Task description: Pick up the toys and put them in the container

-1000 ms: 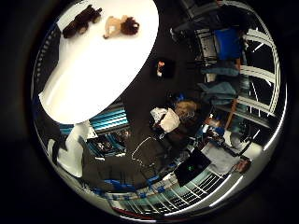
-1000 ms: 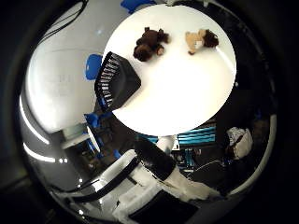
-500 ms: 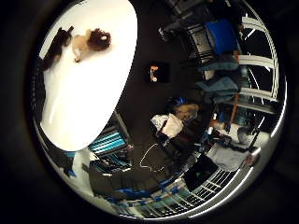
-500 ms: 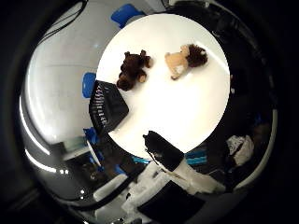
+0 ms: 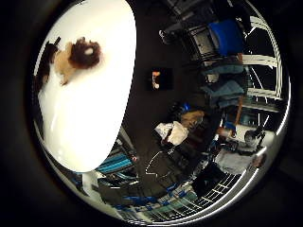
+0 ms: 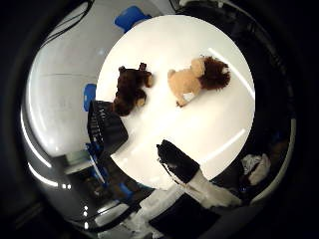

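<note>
A tan plush lion with a dark brown mane (image 6: 197, 80) lies on the round white table (image 6: 214, 129). A dark brown plush toy (image 6: 130, 90) lies beside it, a little apart. A black container (image 6: 105, 130) stands at the table's edge, close to the dark toy. My right hand (image 6: 184, 172) hovers above the table, well clear of both toys. One black and white finger reaches into the thumb side view, relaxed, with nothing held. In the little finger side view the lion (image 5: 75, 56) shows near the table's rim, with the dark toy (image 5: 44, 68) half hidden behind it.
Dark floor surrounds the table. On it are a small black box with an orange item (image 5: 158, 79), a blue chair (image 5: 227, 35), bags and clothing (image 5: 177, 130). More blue chairs (image 6: 130, 17) stand past the table's far side.
The whole view has shifted and the table and toys look larger, so the hand has come closer to them. The toys and the container have not moved.
</note>
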`<control>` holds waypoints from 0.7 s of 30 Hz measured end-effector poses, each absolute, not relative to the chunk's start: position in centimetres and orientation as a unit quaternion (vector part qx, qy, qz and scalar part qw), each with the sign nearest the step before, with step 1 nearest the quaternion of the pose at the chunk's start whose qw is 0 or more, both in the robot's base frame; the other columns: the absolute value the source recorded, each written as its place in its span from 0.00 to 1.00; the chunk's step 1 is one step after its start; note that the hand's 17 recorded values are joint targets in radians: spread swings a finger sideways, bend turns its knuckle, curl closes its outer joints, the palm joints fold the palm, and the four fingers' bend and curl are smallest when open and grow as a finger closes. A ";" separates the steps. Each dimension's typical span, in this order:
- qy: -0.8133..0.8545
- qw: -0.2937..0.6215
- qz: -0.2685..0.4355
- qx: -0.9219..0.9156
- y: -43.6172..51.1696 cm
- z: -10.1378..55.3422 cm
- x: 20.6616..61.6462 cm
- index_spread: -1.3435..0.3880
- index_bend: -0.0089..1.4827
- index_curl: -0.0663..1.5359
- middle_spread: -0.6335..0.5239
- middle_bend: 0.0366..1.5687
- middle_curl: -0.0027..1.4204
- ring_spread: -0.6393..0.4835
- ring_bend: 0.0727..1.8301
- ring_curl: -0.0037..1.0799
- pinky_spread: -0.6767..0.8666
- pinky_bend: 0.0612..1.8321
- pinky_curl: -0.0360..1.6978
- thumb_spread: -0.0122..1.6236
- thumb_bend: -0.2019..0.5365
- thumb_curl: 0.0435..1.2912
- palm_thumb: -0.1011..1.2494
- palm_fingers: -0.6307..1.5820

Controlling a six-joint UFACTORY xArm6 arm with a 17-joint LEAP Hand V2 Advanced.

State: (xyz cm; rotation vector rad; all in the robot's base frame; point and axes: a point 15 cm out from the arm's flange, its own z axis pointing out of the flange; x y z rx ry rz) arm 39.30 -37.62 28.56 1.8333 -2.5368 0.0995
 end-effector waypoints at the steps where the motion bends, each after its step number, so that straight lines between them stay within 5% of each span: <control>1: -0.807 0.005 0.035 0.589 -37.6 28.3 39.7 0.57 0.11 0.21 0.57 0.10 0.23 0.75 0.13 0.22 0.72 0.20 0.19 0.69 0.24 0.18 0.44 0.34; 21: -0.760 0.022 0.019 0.649 -33.1 21.3 45.6 0.57 0.11 0.21 0.58 0.10 0.23 0.76 0.12 0.24 0.72 0.21 0.19 0.63 0.23 0.19 0.35 0.32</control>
